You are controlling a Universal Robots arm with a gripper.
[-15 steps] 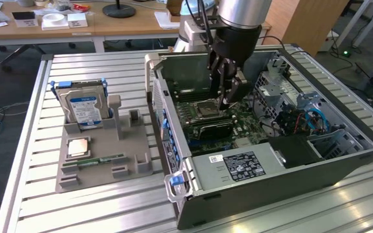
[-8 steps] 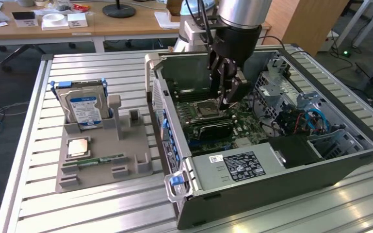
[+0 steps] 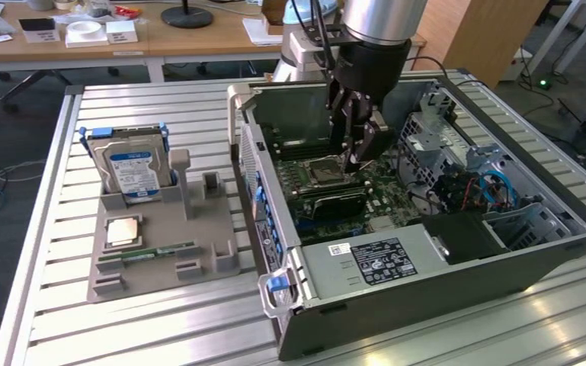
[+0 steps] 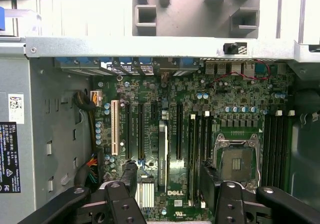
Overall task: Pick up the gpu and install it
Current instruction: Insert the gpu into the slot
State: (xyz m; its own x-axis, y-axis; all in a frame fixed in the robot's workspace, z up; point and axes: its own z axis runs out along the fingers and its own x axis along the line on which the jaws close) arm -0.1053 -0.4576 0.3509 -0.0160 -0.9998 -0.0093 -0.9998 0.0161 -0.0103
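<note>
The gripper (image 3: pixel 359 162) (image 4: pixel 167 186) is seen inside the open black and grey computer case (image 3: pixel 425 301), low over the green motherboard (image 3: pixel 386 194) (image 4: pixel 150 94). In the wrist view its two black fingers (image 4: pixel 125 184) are held apart and nothing is clamped between them.

The gpu (image 3: pixel 331 201) (image 4: pixel 162 154), a thin card with a black cooler on one face, is found directly under the gripper. It is placed upright on its edge among the long black slots of the motherboard. In the wrist view it is seen edge-on as a pale narrow strip between the fingers. Whether it is pressed fully into the slot cannot be told.

Just beside the card, the silver square processor socket (image 3: pixel 323 166) (image 4: pixel 237 159) is located. A grey power supply box with a black label (image 3: pixel 369 259) is mounted at the near end of the case.

On the ribbed aluminium bench (image 3: pixel 120 328), to the exterior view's left of the case, a grey plastic holder (image 3: pixel 206 255) is placed. In it a silver hard drive with a blue-white label (image 3: pixel 135 171) is stood upright, and a slim green memory stick (image 3: pixel 155 252) is laid flat.
</note>
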